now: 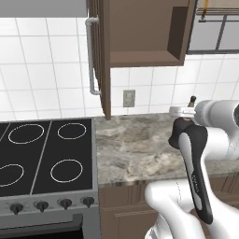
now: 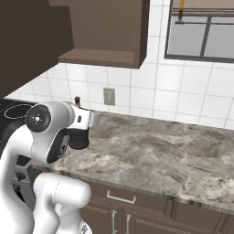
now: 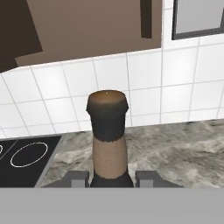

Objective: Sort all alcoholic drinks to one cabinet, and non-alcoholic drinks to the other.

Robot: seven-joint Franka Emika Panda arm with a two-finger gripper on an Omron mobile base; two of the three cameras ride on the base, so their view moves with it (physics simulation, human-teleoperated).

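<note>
The jaws pinch the brown beer bottle by its neck, one finger on either side. The bottle stands upright above the marbled bench, below the open cabinet beside the stove.

The bottle rises between the finger tips in the hand view, its body cut off at the bottom edge, so no label can be read. In both base views the robot's own arm hides all but the bottle's top. The cabinet runs off the top edge, the lower part of its inside empty past its open door.
</note>
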